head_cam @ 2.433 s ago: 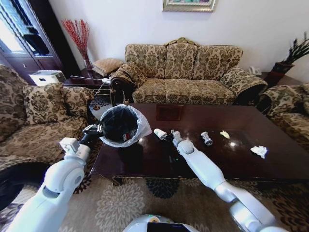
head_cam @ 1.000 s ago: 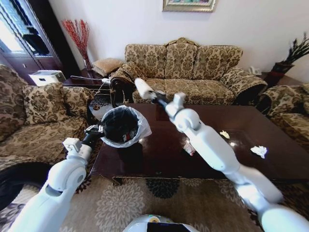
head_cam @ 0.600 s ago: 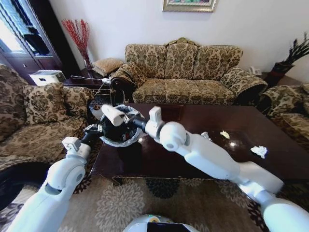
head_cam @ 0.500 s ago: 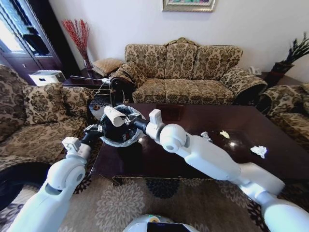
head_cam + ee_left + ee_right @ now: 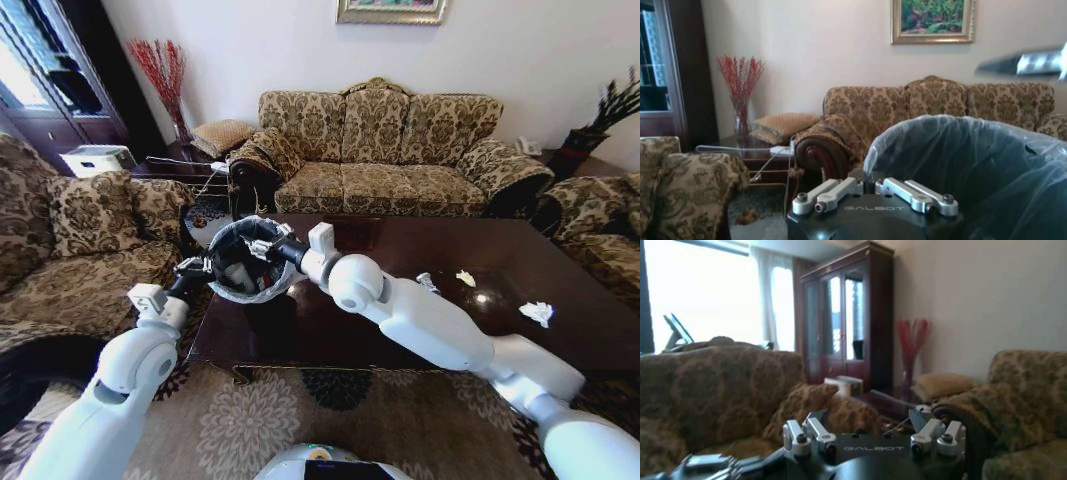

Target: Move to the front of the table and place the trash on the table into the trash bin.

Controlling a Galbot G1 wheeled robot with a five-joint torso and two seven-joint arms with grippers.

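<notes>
Room: a sitting room with patterned sofas [image 5: 385, 150] around the table [image 5: 560, 330], which fills the centre and right of the head view.
Trash bin: the trash bin [image 5: 245, 260], left of centre in the head view, sits on the table's left end, its bag-lined rim tipped toward the camera.
Left gripper: the left gripper [image 5: 193, 268] is clamped on the bin's rim at its left side.
Right gripper: the right gripper [image 5: 258, 247] reaches over the bin's mouth with its fingers spread apart and nothing between them.
Trash: a crumpled tissue [image 5: 537, 312] and a small scrap [image 5: 465, 277] lie at the right of the table; a small bottle [image 5: 427, 283] shows just beside the right arm.
</notes>
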